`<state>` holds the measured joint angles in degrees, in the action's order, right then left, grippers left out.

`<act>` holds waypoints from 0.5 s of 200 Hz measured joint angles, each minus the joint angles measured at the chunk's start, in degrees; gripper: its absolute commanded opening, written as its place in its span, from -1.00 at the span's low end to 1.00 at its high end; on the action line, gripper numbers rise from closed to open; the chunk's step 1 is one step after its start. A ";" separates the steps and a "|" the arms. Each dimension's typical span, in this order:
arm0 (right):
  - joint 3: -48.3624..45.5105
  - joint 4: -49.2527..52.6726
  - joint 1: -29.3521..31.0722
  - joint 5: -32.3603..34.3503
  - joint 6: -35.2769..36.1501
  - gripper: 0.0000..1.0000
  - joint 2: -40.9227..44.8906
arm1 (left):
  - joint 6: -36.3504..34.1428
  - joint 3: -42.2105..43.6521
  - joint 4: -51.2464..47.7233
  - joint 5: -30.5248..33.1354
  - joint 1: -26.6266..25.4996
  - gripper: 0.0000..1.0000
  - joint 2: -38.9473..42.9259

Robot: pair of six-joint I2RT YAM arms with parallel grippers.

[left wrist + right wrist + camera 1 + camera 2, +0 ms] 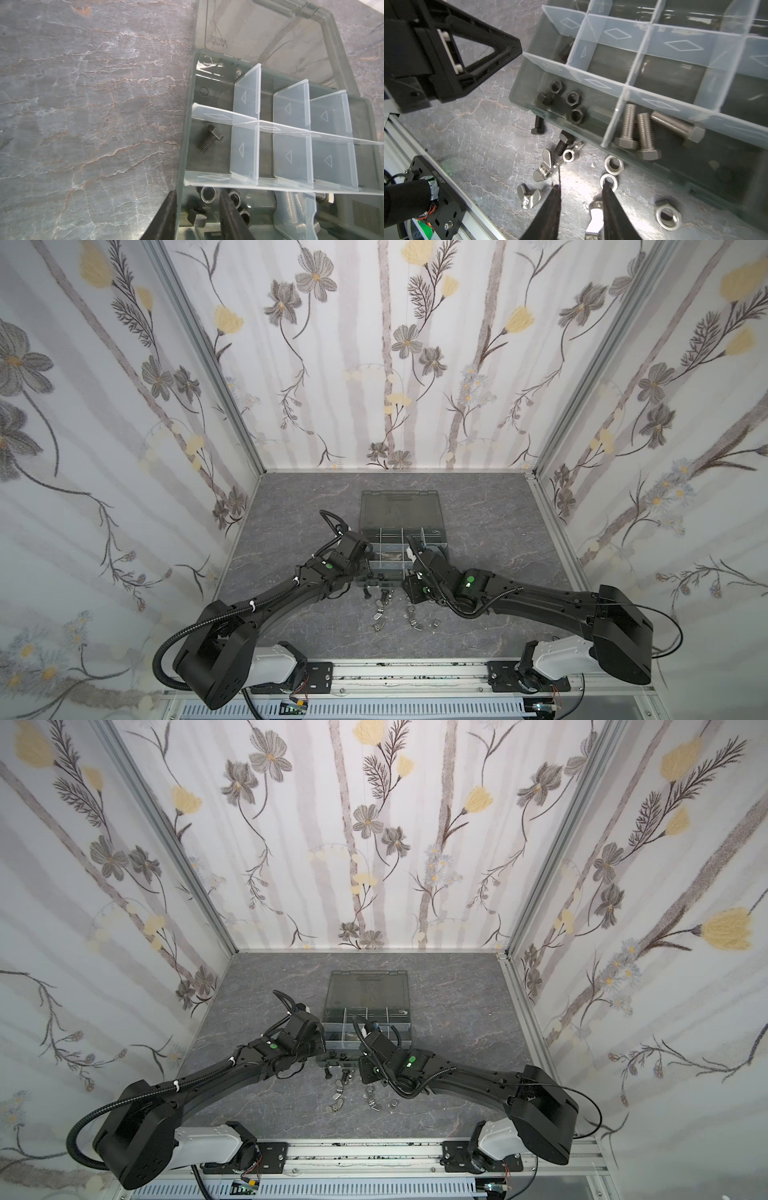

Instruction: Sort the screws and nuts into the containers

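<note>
- Black nuts (572, 98) and silver screws (641, 133) binned.
- Loose parts (529, 197) remain on table (477, 135), lower frame.
- Left gripper (197, 192), right gripper (582, 184): jaws apart, apparently empty.

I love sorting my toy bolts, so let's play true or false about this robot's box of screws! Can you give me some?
1. The lid of the organizer box is open. True.
2. Three silver screws share one compartment. True.
3. Every black screw is inside the box. False: two black screws lie on the table beside it.
4. The right gripper is holding a silver screw. False: its jaws stand apart and empty, above the wing nuts on the table.
5. A lone black screw lies by itself in a compartment. True.
</note>
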<state>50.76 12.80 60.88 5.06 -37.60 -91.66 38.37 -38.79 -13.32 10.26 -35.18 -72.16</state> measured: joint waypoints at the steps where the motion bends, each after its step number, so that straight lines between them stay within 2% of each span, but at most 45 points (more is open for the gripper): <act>1: 0.15 0.00 0.09 0.00 0.00 -0.30 -0.17 | 0.07 0.13 -0.02 0.02 0.02 -0.26 0.15; 42: 8.04 -0.07 4.85 -0.66 0.81 -0.30 -10.51 | 2.60 6.56 -0.11 0.44 0.79 -0.24 7.65; 100: 17.05 1.90 7.39 0.26 1.33 -0.29 -21.18 | 4.57 11.10 -0.20 0.46 1.99 -0.23 12.39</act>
<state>67.81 14.70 68.27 5.32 -36.27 -112.84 42.94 -27.68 -13.52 10.72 -33.19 -59.77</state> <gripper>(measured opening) 0.351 0.383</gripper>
